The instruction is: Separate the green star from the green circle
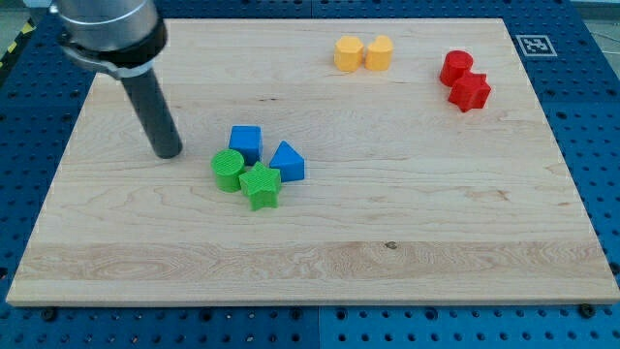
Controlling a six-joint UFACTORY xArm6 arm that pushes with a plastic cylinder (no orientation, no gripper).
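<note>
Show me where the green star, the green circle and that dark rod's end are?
green star (261, 185), camera view, its top face.
green circle (228, 168), camera view, its top face.
my tip (170, 153), camera view, rod's very end.

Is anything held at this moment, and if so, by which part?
Nothing is held. My tip stands free on the board, to the view's left of the green circle, not touching it or the green star.

A pale wooden board (387, 242) lies on a blue perforated bench (601, 116). Near the board's centre-left sits a tight cluster — a green circle (228, 170) touching a green star (261, 185), with a blue cube (246, 142) and a blue triangle (288, 161) just behind them. At the view's top are two yellow blocks (363, 53) side by side — further right, two red blocks (464, 80) touching.
</note>
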